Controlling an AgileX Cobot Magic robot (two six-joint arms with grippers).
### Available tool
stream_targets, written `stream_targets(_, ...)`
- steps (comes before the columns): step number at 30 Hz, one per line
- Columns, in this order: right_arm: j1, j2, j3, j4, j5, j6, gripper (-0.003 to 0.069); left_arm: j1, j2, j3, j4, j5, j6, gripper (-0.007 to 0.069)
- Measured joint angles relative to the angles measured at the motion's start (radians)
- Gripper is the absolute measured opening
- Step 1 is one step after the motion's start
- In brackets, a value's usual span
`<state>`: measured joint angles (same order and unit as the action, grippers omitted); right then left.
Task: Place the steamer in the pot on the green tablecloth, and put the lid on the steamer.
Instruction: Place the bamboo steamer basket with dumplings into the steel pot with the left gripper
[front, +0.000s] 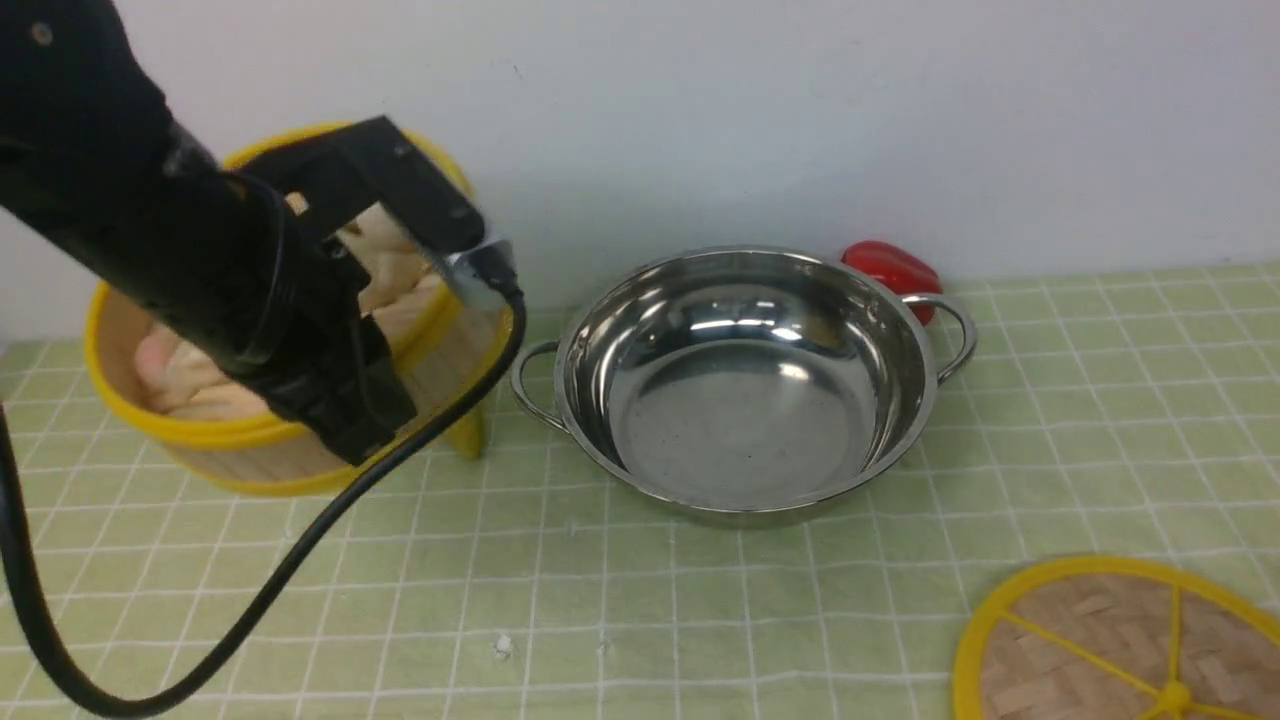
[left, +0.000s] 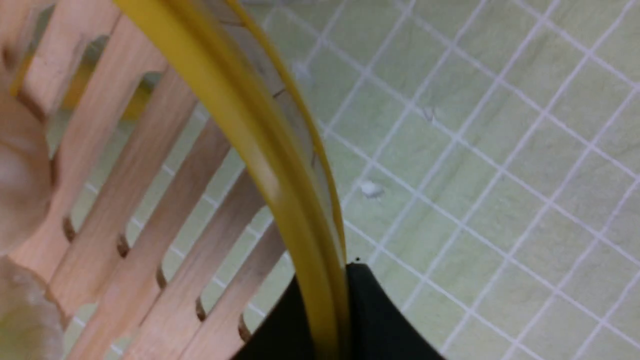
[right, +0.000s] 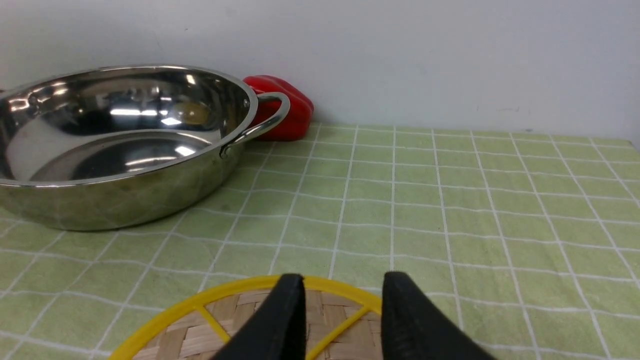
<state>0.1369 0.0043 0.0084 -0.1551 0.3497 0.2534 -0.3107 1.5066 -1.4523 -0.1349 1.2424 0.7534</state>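
The steamer, a bamboo basket with a yellow rim, hangs tilted at the left above the green tablecloth. Pale buns lie inside it. My left gripper is shut on its rim, with a black finger on each side. The cloth shows through the slatted floor. The empty steel pot stands in the middle, to the right of the steamer. The lid lies flat at the front right. My right gripper is open high above the table, out of the front view.
A red pepper lies behind the pot's right handle, against the white wall, and also shows in the right wrist view. A small yellow piece shows under the steamer's right edge. The left arm's black cable loops over the cloth.
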Motion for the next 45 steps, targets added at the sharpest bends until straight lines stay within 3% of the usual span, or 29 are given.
stream_targets(7,0.0,0.0,0.0,0.0,0.0,0.0,0.024,-0.179,0.192,-0.206,0.016,0.016,0.108,0.0029)
stream_targets(14,0.0,0.0,0.0,0.0,0.0,0.0,0.024,-0.266,0.399,-0.371,0.104,0.015,0.226,0.0029)
stream_targets(30,0.0,0.0,0.0,0.0,0.0,0.0,0.024,-0.297,0.645,-0.44,0.127,-0.076,0.346,0.0029)
stream_targets(45,0.0,0.0,0.0,0.0,0.0,0.0,0.024,-0.297,0.707,-0.445,0.126,-0.14,0.356,0.0033)
